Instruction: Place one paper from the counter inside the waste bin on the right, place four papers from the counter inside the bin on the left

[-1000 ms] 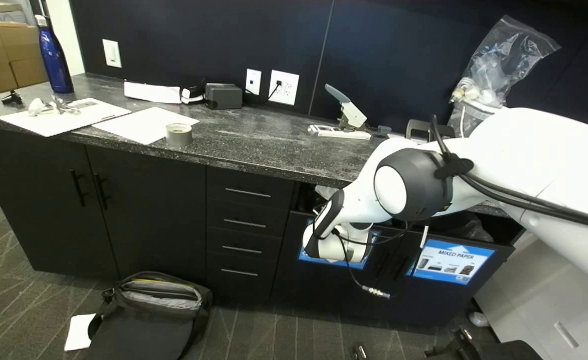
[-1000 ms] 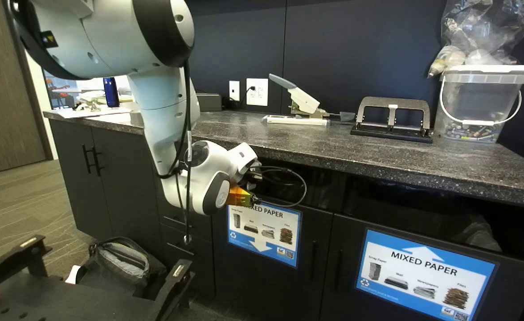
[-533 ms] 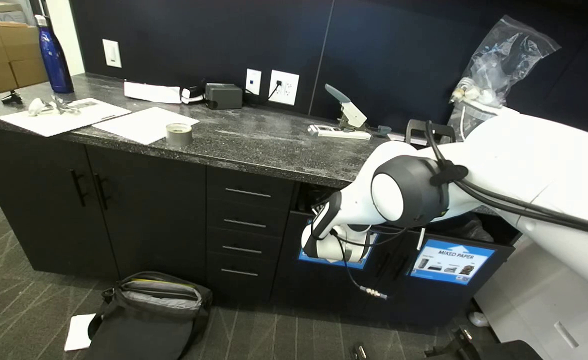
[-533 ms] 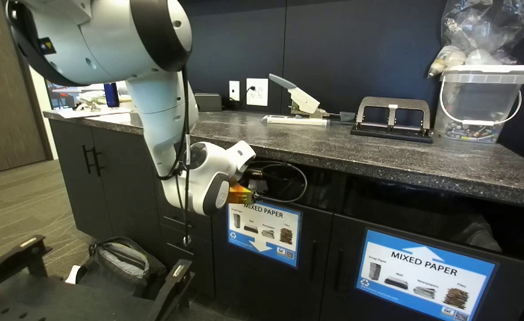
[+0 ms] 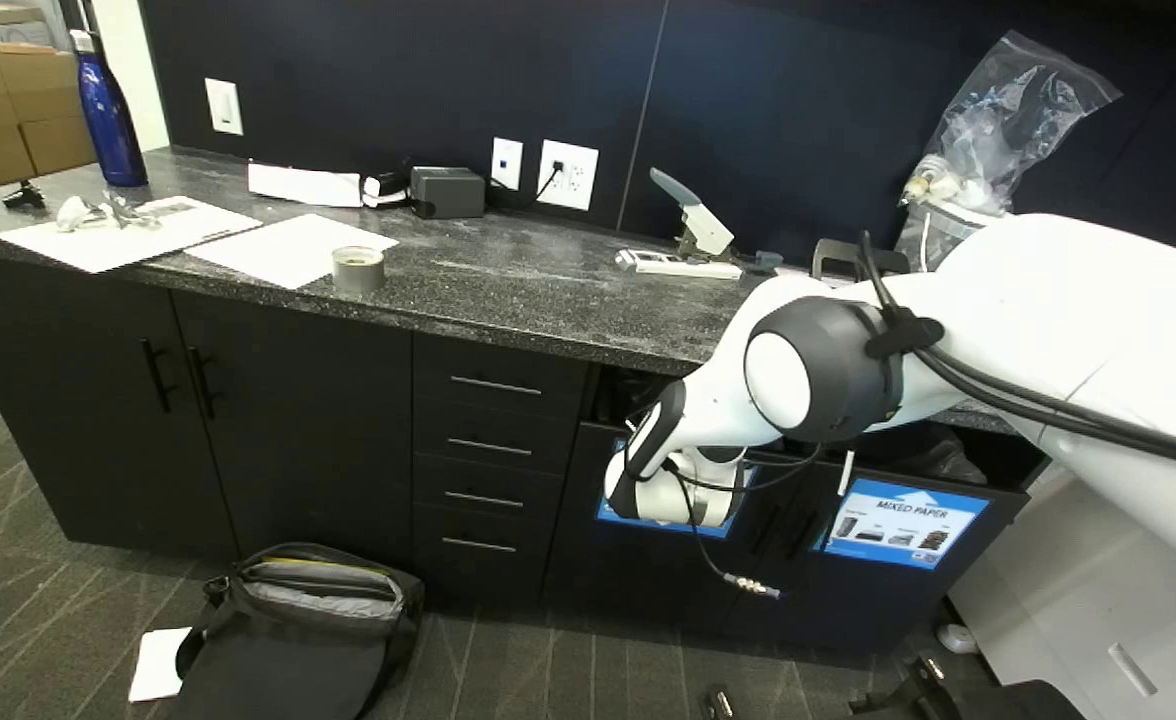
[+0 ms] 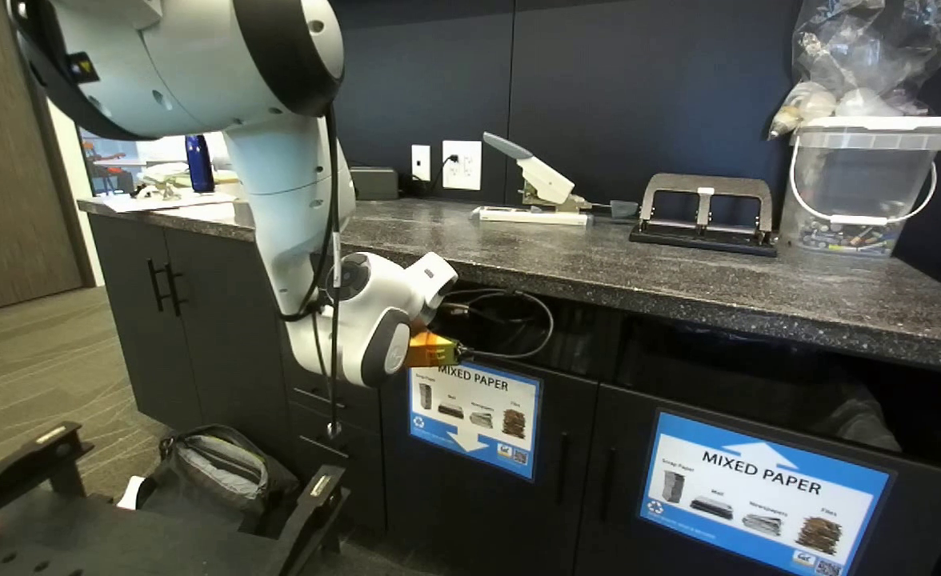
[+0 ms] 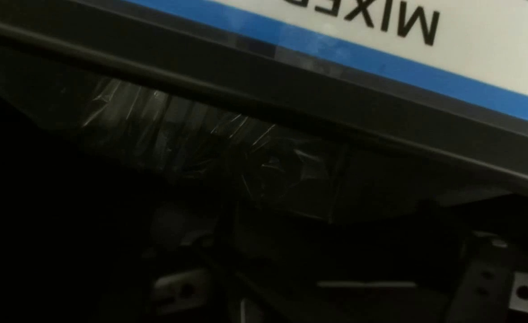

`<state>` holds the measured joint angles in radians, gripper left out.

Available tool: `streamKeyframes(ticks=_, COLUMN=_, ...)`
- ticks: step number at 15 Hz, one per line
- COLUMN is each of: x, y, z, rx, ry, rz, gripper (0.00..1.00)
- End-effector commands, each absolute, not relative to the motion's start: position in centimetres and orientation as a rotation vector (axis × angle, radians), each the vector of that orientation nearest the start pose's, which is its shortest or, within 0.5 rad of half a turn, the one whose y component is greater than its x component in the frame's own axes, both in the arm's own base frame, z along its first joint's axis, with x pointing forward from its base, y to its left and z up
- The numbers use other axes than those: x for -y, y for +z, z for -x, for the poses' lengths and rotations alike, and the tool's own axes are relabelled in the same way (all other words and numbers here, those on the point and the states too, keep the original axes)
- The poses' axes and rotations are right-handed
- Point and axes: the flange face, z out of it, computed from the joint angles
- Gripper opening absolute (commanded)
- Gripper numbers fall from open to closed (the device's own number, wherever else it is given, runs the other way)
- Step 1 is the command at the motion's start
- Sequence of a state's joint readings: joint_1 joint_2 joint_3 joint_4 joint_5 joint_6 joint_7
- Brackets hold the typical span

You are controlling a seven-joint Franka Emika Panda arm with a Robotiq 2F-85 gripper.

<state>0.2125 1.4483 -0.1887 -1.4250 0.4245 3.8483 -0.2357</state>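
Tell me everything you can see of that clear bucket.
The bucket looks like clear plastic, with a white lid and white handle hanging down in front. It stands upright on the counter, beside the hole punch. Items too small to name lie in its bottom; a clear bag rests on top.

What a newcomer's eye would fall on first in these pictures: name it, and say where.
The big white robot arm comes first, bent down in front of the counter. Next are the blue-and-white MIXED PAPER signs on the black cabinet fronts below. After those, a clear plastic bag bulges above the lidded bucket at one end, and a blue bottle stands at the other.
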Motion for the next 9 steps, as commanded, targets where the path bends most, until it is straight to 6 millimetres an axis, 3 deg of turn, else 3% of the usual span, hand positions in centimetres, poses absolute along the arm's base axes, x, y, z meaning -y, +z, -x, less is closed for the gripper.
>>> streamKeyframes(ticks=1, x=-0.2, y=-0.7, z=-62.4, rx=0.148, ry=-1.417, rz=3.074, gripper=1.0)
streamKeyframes(ticks=5, x=-0.1, y=2.0, z=-60.6, rx=0.24, ry=-1.22, rz=3.115, gripper=1.0)
streamKeyframes(ticks=9, x=0.6, y=6.5, z=-58.7, rx=0.327, ry=-1.031, rz=3.155, gripper=1.0)
